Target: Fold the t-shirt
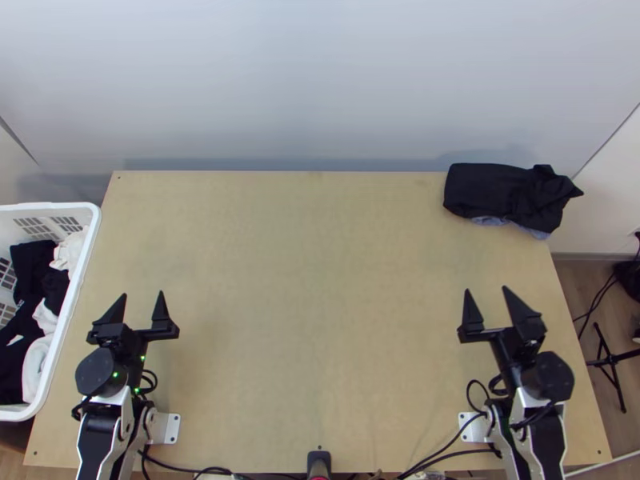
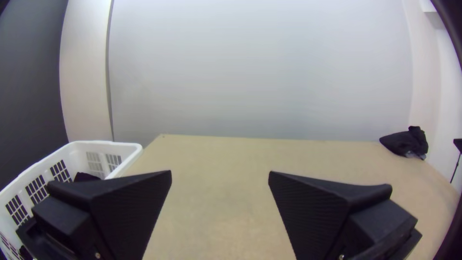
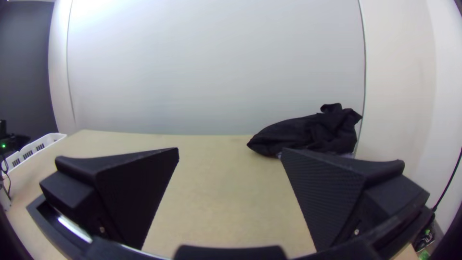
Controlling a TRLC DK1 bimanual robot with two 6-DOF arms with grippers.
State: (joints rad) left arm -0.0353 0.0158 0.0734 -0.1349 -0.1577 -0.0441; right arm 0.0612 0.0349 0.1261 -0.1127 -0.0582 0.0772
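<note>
Black fabric makes up the folded-looking cloth bundle [image 1: 496,190] at the far right corner of the pale wooden desk [image 1: 304,304], its left part fairly flat and its right end rumpled, with a blue-grey cloth edge [image 1: 536,233] peeking out beneath. This bundle may well hold the t-shirt, though I can't tell which layer that would be, or whether it is one garment or several.

The left hand [image 1: 142,294] is released, its wide black fingers parted with nothing between them, and the right hand [image 1: 486,290] is just as open and empty. Beside the desk's left edge, a white plastic basket [image 1: 74,280] holds loose dark clothes [image 1: 30,264] and crumpled white clothes [image 1: 36,364].

As for progress, no fold is under way. Either the shirt is already folded and set on the bundle, or it waits in the basket; in that case everything is left: fetching, spreading, folding and stacking. The compact bundle makes me lean towards finished, but only as a guess.
</note>
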